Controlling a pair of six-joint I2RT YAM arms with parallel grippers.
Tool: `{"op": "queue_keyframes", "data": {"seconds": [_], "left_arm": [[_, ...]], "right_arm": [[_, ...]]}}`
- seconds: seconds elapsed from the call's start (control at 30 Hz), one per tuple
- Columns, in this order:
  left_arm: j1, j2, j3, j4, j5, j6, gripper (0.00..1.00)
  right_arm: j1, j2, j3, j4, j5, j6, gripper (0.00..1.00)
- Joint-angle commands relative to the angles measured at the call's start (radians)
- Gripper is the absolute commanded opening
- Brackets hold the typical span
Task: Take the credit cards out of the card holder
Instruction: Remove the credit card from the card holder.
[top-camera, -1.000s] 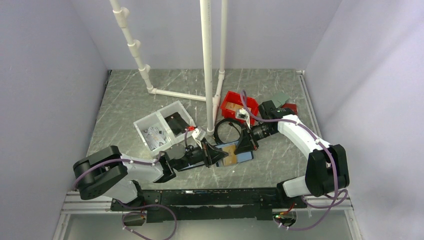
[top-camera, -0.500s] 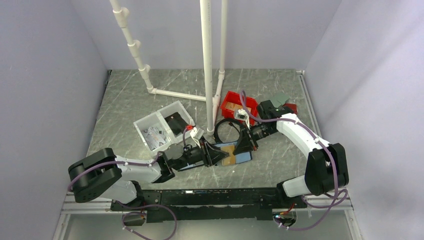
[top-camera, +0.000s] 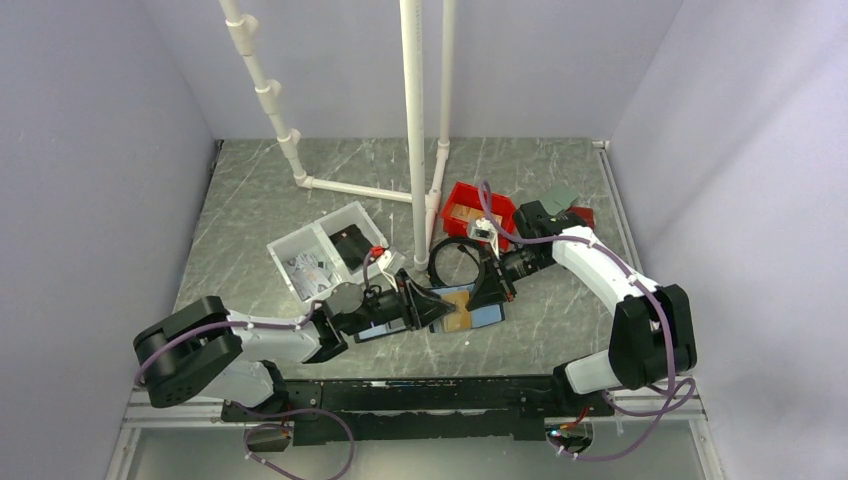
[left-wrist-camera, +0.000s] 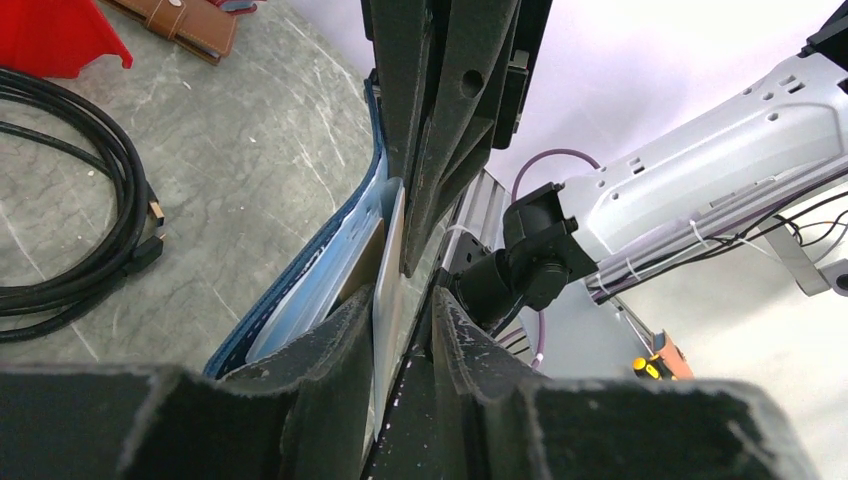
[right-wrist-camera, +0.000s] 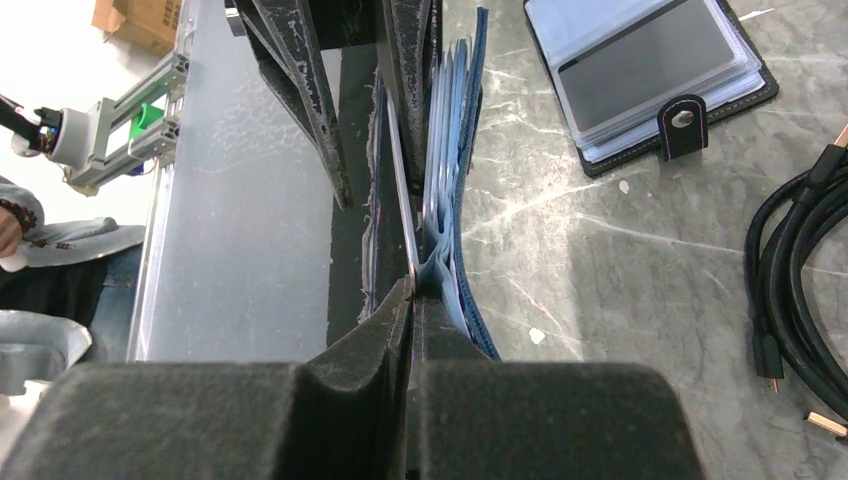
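The navy-blue card holder (top-camera: 486, 317) is held open and level in the air between my two grippers, light-blue sleeves fanned out (right-wrist-camera: 455, 200). A gold-orange credit card (top-camera: 458, 308) sticks out of it toward the left arm. My right gripper (top-camera: 487, 290) is shut on the holder's sleeve edge (right-wrist-camera: 413, 290). My left gripper (top-camera: 438, 306) has its jaws narrowly apart on either side of the card's thin edge (left-wrist-camera: 390, 250). The card lies against one finger, with a gap to the other (left-wrist-camera: 402, 305). The holder's navy cover (left-wrist-camera: 320, 270) curves to the left of the card.
A black cable coil (top-camera: 452, 262) lies just behind the holder. A black-edged folio (right-wrist-camera: 650, 70) lies flat beside it. A red bin (top-camera: 470, 212), a white two-part tray (top-camera: 325, 255), a brown wallet (left-wrist-camera: 180, 20) and white pipes (top-camera: 415, 130) stand further back.
My left gripper has opened its jaws a little around the card. The right gripper and the holder have stayed almost still.
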Motion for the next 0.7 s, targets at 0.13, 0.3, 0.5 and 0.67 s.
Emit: {"op": "queue_keyframes", "data": {"seconds": [0.13,0.3,0.5,0.67], "left_arm": [[0.013,-0.065,-0.003,-0.018,0.018,0.013,0.23],[0.023,-0.121,-0.012,-0.099,0.012,0.037,0.31],[0.029,-0.302,-0.024,-0.321,-0.023,0.114,0.54],[0.033,-0.498,-0.026,-0.582,-0.101,0.197,0.67]], "right_arm": [[-0.003,0.006,0.04,-0.03,-0.037,-0.051,0.0],[-0.003,0.006,0.04,-0.03,-0.035,-0.051,0.0],[-0.003,0.008,0.042,-0.041,-0.037,-0.067,0.0],[-0.003,0.012,0.041,-0.042,-0.032,-0.07,0.0]]}}
